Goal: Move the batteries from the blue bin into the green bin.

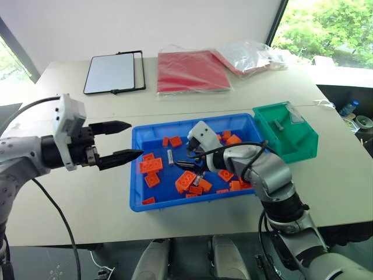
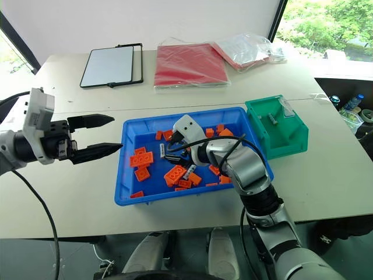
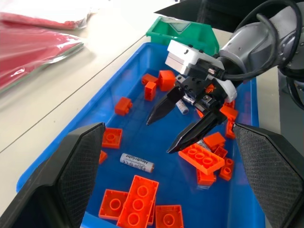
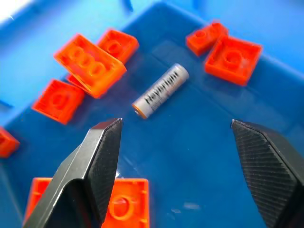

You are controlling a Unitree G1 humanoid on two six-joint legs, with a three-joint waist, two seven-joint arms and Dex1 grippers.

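The battery [image 4: 160, 97] before my right gripper [image 4: 175, 156] is a smooth silver-grey cylinder with dark lettering, lying flat on the glossy blue bin [image 4: 199, 156] among studded orange bricks [image 4: 90, 64]. My jaws stand wide, empty.

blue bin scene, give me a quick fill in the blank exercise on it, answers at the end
1. The right hand hangs over the blue bin with its fingers ____.
2. The battery ahead of that hand lies on the bin floor among ____ toy bricks.
3. One battery already lies in the ____ bin.
4. The left hand, fingers open, holds ____.

Missing words: open; orange; green; nothing
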